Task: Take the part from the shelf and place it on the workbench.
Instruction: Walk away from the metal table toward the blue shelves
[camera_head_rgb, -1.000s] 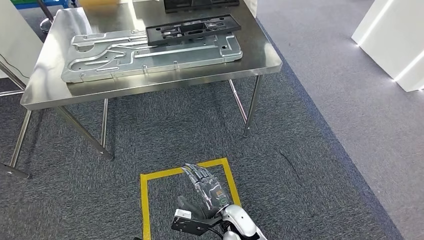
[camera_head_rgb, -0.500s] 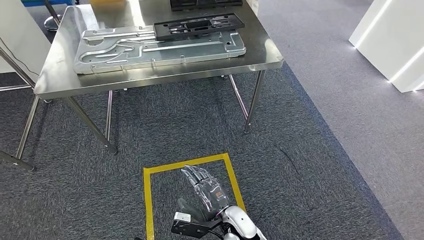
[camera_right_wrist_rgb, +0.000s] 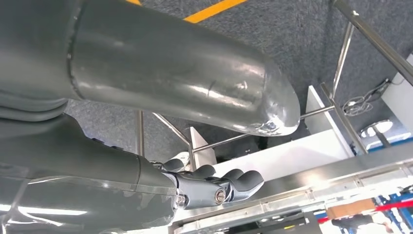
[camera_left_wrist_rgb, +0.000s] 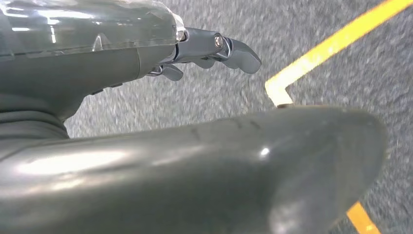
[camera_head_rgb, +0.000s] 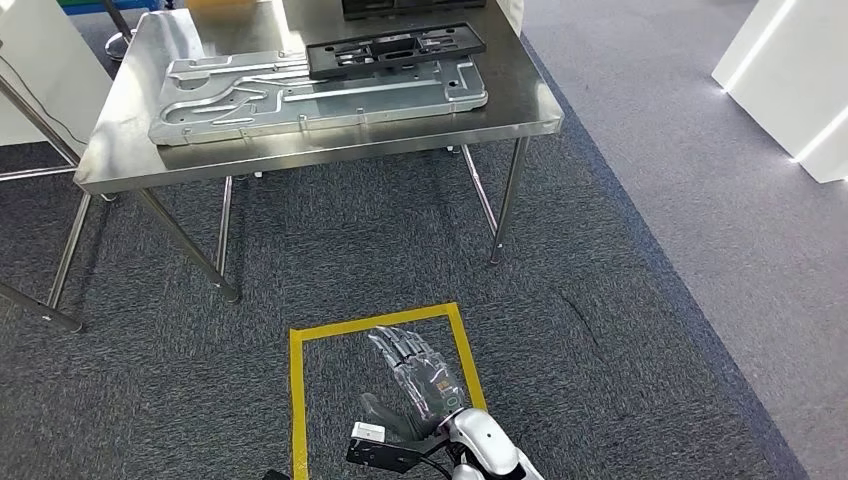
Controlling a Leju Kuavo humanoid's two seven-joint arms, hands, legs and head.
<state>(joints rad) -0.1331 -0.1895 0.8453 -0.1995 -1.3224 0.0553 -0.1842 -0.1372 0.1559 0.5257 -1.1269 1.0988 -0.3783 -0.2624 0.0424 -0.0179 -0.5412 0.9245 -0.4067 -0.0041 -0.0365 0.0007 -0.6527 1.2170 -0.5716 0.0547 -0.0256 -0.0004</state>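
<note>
Shifted since the earlier head frames: whole scene slid in frame, tabletop drawn slightly to the right and up, so camera movement, not movement of things; hand pose near unchanged.

Head view: steel tabletop (camera_head_rgb: 330, 150) across upper frame. Large silver metal plate (camera_head_rgb: 300, 100) lying flat along the middle, reaching toward the right edge. Black part (camera_head_rgb: 395, 50) resting on the plate's far right portion, toward the far right corner; second dark piece (camera_head_rgb: 415, 8) at the far edge, cut off by the frame. Yellow tape square (camera_head_rgb: 295, 400) on grey carpet in front of the tabletop. Right hand (camera_head_rgb: 415, 375) low over the square, fingers extended and apart, holding nothing, well apart from the tabletop.

Left wrist view: left hand (camera_left_wrist_rgb: 214, 48) hanging over carpet beside a tape corner, fingers lightly curled, nothing held.

Right wrist view: right hand's fingers (camera_right_wrist_rgb: 234, 183) loosely bent, empty; table legs and tabletop underside beyond.

Step judged: part apparently already set down on the tabletop, arms lowered, task near its end or between cycles. Next move, if any: turning toward the shelf, which none of the views present.
</note>
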